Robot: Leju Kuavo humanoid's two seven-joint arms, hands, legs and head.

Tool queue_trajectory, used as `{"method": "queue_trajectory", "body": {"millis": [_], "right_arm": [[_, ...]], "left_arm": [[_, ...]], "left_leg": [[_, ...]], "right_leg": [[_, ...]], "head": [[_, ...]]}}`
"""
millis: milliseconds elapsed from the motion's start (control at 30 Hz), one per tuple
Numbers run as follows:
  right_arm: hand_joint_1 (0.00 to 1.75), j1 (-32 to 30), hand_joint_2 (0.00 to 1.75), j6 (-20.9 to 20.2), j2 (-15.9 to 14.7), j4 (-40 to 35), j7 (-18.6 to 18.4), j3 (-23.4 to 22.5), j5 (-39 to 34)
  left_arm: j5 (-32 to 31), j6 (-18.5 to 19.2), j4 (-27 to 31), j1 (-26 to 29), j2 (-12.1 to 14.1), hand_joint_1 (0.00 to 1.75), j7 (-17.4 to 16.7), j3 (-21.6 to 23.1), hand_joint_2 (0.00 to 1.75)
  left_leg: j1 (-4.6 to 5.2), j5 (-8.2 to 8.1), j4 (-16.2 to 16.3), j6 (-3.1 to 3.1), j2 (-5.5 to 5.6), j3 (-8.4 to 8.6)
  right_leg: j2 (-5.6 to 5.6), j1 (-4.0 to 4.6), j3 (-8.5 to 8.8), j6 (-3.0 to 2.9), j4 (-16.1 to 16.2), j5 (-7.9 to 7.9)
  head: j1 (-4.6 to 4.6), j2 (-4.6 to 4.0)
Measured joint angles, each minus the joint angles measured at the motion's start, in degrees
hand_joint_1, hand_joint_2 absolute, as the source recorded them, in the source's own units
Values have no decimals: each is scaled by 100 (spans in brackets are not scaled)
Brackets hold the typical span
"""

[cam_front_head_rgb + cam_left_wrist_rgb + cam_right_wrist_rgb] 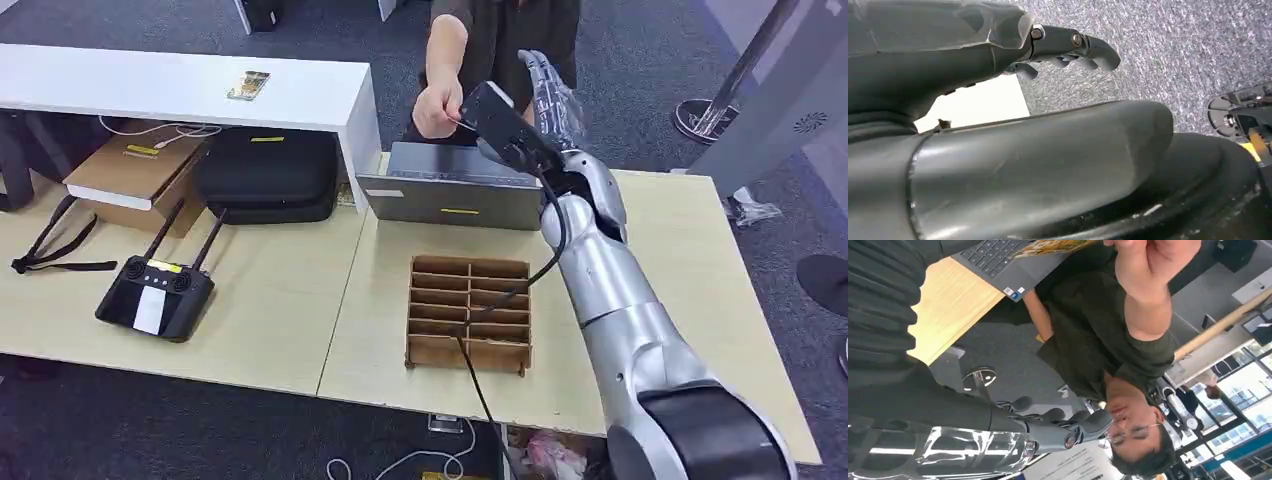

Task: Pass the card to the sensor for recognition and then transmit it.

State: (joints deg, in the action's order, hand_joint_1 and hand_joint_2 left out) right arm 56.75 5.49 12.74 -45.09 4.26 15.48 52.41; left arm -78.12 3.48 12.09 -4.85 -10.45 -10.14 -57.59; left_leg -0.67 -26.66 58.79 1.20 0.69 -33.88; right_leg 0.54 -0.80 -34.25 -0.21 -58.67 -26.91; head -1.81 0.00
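Head view | right hand [548,95] raised, fingers spread, empty | person's hand [437,108] pinches card [1053,246] | no legible writing

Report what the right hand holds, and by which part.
Nothing. The right hand has its fingers spread; the card is pinched at one end by a person's hand.

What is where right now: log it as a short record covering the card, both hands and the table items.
card: pinched in a person's hand, near the laptop
right hand: raised beside the person's hand, fingers apart, holding nothing
left hand: hangs over carpet; grip unclear
table: slotted wooden tray, remote controller
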Motion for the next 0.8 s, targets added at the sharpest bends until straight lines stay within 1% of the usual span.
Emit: {"method": "queue_trajectory", "body": {"millis": [333,367,400,433,467,533,800], "right_arm": [[0,57,175,59,0,129,63,94,-208],[14,58,175,61,0,129,63,96,-210],[73,57,175,68,-2,129,63,100,-216],[150,57,175,76,0,129,66,105,-236],[171,57,175,90,-2,129,74,107,-247],[175,55,175,144,-2,129,116,118,-288],[175,41,175,251,-26,129,160,135,-424]], "left_arm": [[-22,11,0,1,0,0,2,11,0],[-24,11,0,1,0,0,2,11,0],[-24,11,0,1,0,0,4,11,0],[-24,11,0,1,0,0,9,11,0],[-28,11,0,1,0,0,13,11,0],[-35,11,0,1,0,0,31,11,0],[-44,9,0,1,0,0,42,13,0]], "left_leg": [[0,0,0,0,-1,0],[0,0,0,0,-1,0],[0,0,0,0,-1,0],[0,0,0,0,-1,0],[0,0,0,0,-1,0],[0,0,0,0,-1,0],[0,0,0,0,-1,0]], "right_leg": [[1,0,-3,0,0,0],[1,0,-3,0,0,0],[0,0,-3,0,0,0],[1,0,-3,0,0,0],[1,0,-3,0,0,0],[1,0,-3,0,0,0],[1,0,-3,0,0,0]], "head": [[0,0],[0,0],[0,0],[0,0],[0,0],[0,0],[0,0]]}}
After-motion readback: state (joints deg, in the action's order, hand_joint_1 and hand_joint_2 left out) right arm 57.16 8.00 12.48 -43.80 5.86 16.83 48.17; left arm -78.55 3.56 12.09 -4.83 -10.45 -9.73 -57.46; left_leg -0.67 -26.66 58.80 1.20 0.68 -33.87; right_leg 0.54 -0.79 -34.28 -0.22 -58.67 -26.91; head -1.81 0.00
